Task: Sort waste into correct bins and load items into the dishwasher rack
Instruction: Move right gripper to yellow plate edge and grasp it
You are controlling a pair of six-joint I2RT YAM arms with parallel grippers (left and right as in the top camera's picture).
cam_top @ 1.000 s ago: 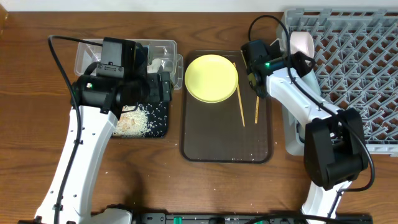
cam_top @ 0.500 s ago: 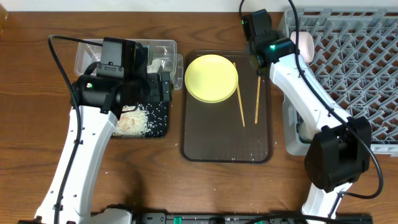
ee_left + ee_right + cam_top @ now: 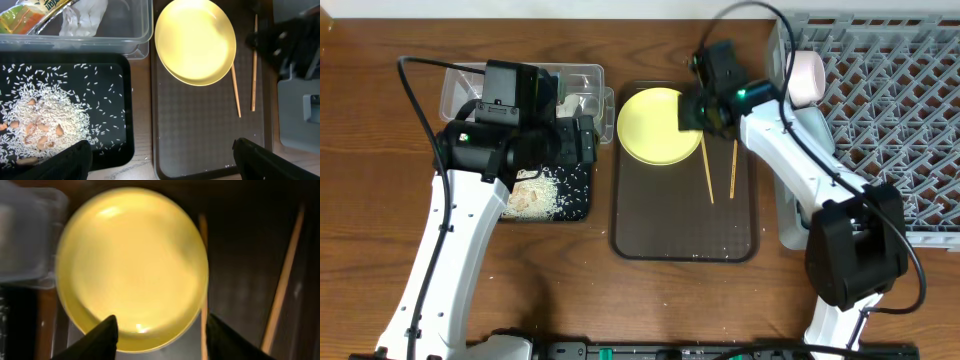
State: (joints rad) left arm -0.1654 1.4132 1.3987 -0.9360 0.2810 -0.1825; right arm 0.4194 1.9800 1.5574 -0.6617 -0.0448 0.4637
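**Overhead view.** The right fingers (image 3: 690, 113) hang over the right edge of the yellow plate (image 3: 655, 125). The plate lies flat at the far end of the brown tray (image 3: 670, 225), in the middle of the worktop (image 3: 370, 250). Two chopsticks (image 3: 707, 170) lie on the same tray, just right of the plate. The rack (image 3: 890, 110) stands to the right, well apart from the plate. The left fingers (image 3: 585, 140) hover between the clear tub (image 3: 582, 78) and the black tray (image 3: 570, 205).

**Left wrist view.** The left fingers (image 3: 67, 162) are spread wide and hold nothing. Rice (image 3: 45, 110) lies in the black tray. A wrapper (image 3: 30, 12) and a paper scrap (image 3: 82, 15) lie in the clear tub.

**Right wrist view.** The right fingers (image 3: 102, 335) are parted and empty, and they flank the near rim of the plate (image 3: 130, 260). One chopstick runs close along the plate's right edge; contact cannot be confirmed.

**Step in hand (judged): grasp the plate for the rack.**
1. Descend onto the near rim, away from the chopstick.
2. Place one finger inside the rim and one outside it, low against the tray.
3. Close fully before lifting, because a flat, smooth plate probably slips easily.
4. Lift clear of the chopsticks before moving towards the rack.
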